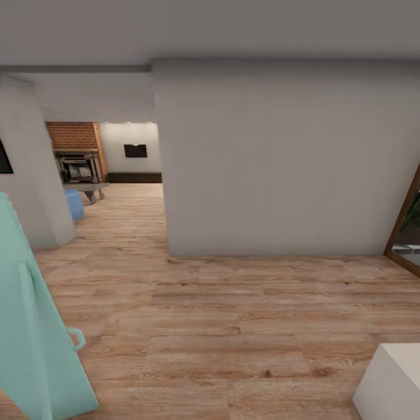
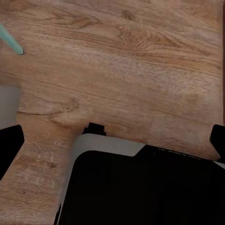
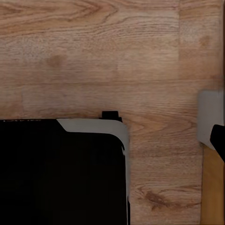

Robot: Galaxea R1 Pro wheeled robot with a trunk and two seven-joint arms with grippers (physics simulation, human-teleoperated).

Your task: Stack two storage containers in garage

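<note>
I saw light wood plank floor [image 1: 233, 326], plain grey wall [image 1: 280, 163] ahead, brick fireplace [image 1: 79, 154] far left. Left tool [image 2: 115, 140] fingers apart; right tool state: cannot tell.

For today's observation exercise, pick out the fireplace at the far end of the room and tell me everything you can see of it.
The fireplace stands far off, seen through the opening left of the big grey wall. It has a dark firebox with a lighter frame, set against a red brick chimney front. In front of it a low grey table with legs stands on the wood plank floor. A blue seat lies just in front. Finer detail is too small to tell.
</note>
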